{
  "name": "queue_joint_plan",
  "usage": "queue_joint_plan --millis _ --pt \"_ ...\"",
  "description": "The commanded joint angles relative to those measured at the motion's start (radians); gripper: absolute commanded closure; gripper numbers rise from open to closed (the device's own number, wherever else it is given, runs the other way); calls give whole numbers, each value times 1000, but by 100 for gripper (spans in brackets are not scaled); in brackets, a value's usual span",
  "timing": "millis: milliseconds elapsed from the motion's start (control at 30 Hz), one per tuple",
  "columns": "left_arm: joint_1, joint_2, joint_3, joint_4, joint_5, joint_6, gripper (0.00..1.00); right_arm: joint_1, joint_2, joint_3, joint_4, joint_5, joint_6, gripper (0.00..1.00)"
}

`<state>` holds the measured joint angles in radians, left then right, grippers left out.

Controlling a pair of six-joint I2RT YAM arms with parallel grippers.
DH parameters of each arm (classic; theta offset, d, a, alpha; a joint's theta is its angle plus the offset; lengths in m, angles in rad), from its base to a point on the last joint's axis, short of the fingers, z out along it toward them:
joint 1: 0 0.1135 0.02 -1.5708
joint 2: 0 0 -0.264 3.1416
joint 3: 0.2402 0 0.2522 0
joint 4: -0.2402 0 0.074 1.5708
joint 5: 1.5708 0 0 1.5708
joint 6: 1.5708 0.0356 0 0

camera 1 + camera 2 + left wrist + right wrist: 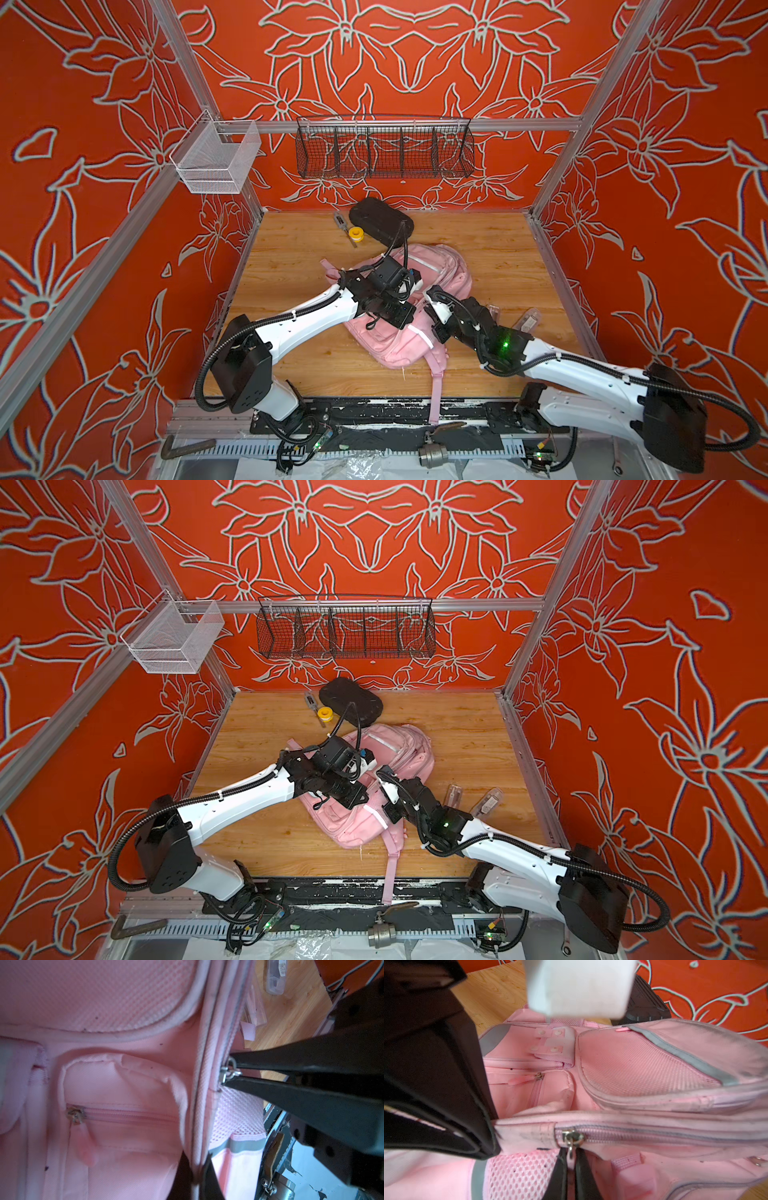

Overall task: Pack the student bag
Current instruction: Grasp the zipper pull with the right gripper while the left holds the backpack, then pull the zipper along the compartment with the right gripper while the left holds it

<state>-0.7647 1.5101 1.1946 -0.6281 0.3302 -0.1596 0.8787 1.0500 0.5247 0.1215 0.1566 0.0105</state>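
Note:
The student bag (440, 266) (401, 746), a pale pink backpack, lies in the middle of the wooden table with its front pockets facing up. My left gripper (197, 1169) is shut on a fold of the bag's fabric beside the main zipper; in the right wrist view its black fingers (483, 1126) clamp the end of that zipper band. My right gripper (571, 1159) (430, 293) is shut on the silver zipper pull (572, 1139) (228, 1069) at the end of the zipper. The zipper (654, 1131) looks shut along its visible length.
A black hard case (380, 222), a yellow tape roll (356, 233) and a small tool (341, 220) lie at the back. Two clear plastic cases (528, 320) lie right of the bag. A black wire basket (384, 151) and a white mesh basket (216, 160) hang on the walls.

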Motion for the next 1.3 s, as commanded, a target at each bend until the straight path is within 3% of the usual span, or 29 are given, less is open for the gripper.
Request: queue_joint_plan --millis 0,267,500,733,933,1033,1167,1267 --pt "-7 -60 3 17 75 23 100 -14 -25 24 26 -2 0 95" --pt "3 -79 3 -55 44 51 100 -37 -31 24 -3 -27 31 100" --pt "48 -119 -19 -183 -1 103 100 -154 -56 54 -98 -52 76 100" --pt "73 -163 -43 -286 9 170 100 -294 41 195 -289 -32 90 100" --pt "80 -202 -53 -332 -24 228 100 -360 69 241 -304 -92 60 100" --pt "102 -209 -44 -350 -37 252 100 -370 65 237 -312 -175 34 100" --pt "116 -200 -15 -347 -14 252 100 -367 -1 139 -168 -431 -40 100" --pt "115 -195 -12 -330 3 249 100 -365 -63 47 -67 -448 -44 100"
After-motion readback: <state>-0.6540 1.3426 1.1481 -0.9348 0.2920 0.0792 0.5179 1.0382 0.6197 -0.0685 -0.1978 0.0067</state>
